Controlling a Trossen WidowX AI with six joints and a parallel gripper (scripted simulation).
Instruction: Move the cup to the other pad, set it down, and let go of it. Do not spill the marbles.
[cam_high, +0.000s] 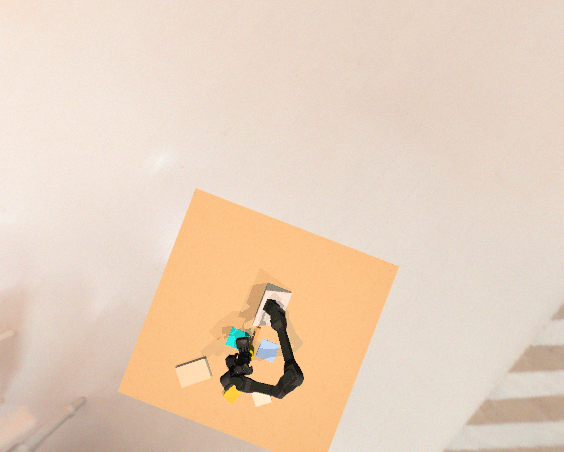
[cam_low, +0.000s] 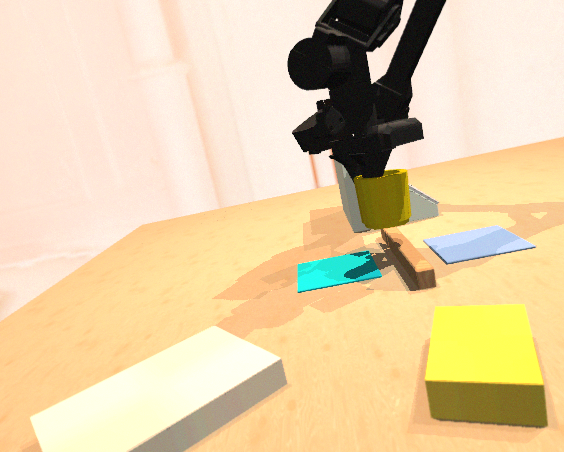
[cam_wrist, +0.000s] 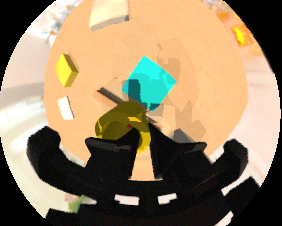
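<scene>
The yellow cup (cam_high: 251, 353) (cam_low: 385, 202) (cam_wrist: 120, 120) is in the air, roughly upright with a slight lean. My gripper (cam_low: 371, 174) (cam_wrist: 144, 124) is shut on the cup's wall at its rim. A small red spot shows inside the cup in the wrist view; the marbles are otherwise not clear. The cup hangs above the brown bar (cam_low: 409, 257) (cam_wrist: 109, 97), between the two pads. The cyan pad (cam_high: 233, 338) (cam_low: 320, 275) (cam_wrist: 156, 82) is bare, with a shadow on part of it. The blue pad (cam_high: 267, 350) (cam_low: 480, 245) lies across the bar, also bare.
A grey wedge (cam_high: 285, 297) (cam_low: 424, 205) stands behind the bar. A cream block (cam_high: 193, 373) (cam_low: 165, 390) (cam_wrist: 109, 14), a yellow block (cam_high: 232, 394) (cam_low: 482, 345) (cam_wrist: 65, 70) and a small white block (cam_high: 262, 399) (cam_wrist: 65, 108) lie on the table around the pads.
</scene>
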